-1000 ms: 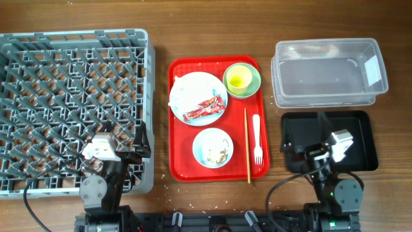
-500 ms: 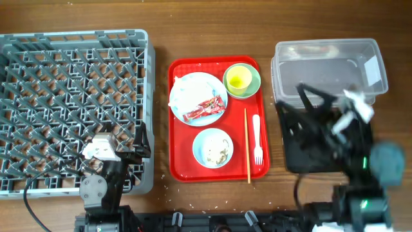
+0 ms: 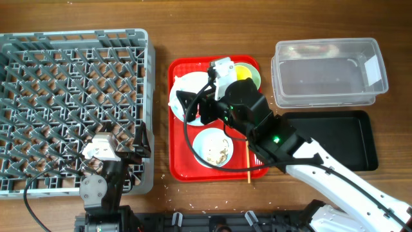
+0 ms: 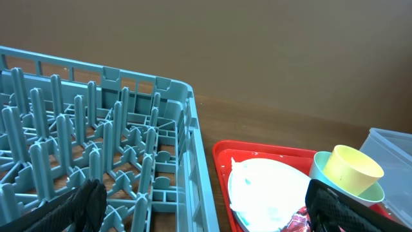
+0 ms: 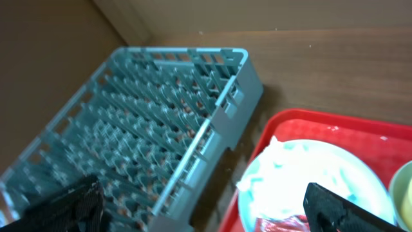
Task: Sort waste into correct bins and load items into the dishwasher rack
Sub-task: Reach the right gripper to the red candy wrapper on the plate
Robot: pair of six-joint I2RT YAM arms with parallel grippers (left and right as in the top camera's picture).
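Pincer of right arm (image 3: pixel 188 107), fingers apart, hovers over plate (image 5: pixel 322 187) on red tray (image 3: pixel 175 169), where wrapper (image 5: pixel 278 224) lies. Advised: descend straight, close on wrapper alone. Left pincer (image 4: pixel 206 196), also apart, rests at rack (image 3: pixel 64 64) corner.

rack (image 3: pixel 71 103) left of serving tray (image 3: pixel 180 154)

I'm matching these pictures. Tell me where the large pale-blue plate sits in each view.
Overhead: the large pale-blue plate lies at the upper left of the red tray, partly hidden by the right arm.
Left wrist: plate at bottom edge, right of centre, beside the yellow cup.
Right wrist: plate lower right, cut by the bottom edge.
Shared landmark: the red tray under it, grey rack to its left.
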